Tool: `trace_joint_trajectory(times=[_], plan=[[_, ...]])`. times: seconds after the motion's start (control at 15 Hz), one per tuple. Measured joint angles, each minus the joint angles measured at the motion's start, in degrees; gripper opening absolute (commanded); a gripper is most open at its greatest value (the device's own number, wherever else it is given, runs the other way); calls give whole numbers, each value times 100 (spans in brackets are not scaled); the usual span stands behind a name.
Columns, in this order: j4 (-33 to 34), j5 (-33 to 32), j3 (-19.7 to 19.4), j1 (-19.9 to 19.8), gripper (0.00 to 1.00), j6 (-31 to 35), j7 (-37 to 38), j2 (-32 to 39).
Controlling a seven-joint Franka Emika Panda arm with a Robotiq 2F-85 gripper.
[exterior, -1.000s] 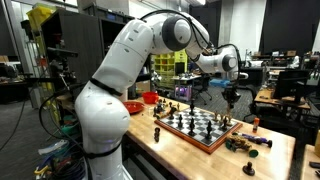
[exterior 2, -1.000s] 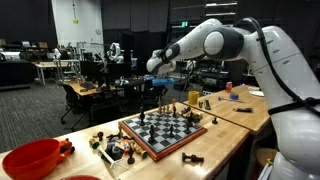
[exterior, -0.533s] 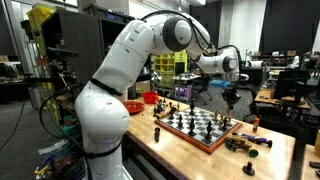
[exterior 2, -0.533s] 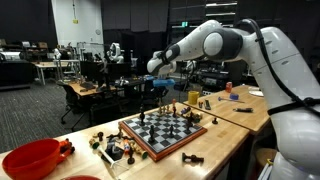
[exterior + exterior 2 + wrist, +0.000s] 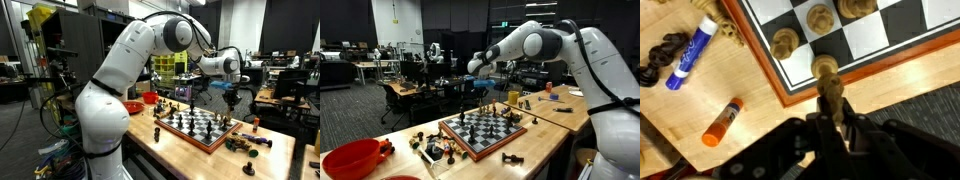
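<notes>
Clutter fills the left of the wrist view. A dark chess piece [image 5: 662, 50] lies on its side on the tabletop [image 5: 680, 110], with a blue-and-white marker [image 5: 690, 55] just beside it. An orange glue stick [image 5: 722, 122] stands nearer the arm. All three are off the board, I reckon set aside to keep the squares free.

Next comes the chessboard [image 5: 890, 40], its red-brown border running on a slant, with three pale pieces [image 5: 785, 42] standing near its corner.

Just below them my fingers [image 5: 810, 125] are pressed together on a pale pawn [image 5: 825, 70], pinching its upper part so the round base pokes out ahead. The base shows over the board's edge squares. I judge the pawn is held lifted, since the arm [image 5: 160, 35] carries the fingers above the board in both exterior views.

The pawn's top is hidden between the fingers, and the board is cut off at the top and right. From outside, the pawn shows small and pale just below my fingers.
</notes>
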Motion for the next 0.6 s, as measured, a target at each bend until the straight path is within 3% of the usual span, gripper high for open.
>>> trace_joint_trajectory(times=[0.6], plan=[[0,134,0,1,4,0,-82,34]])
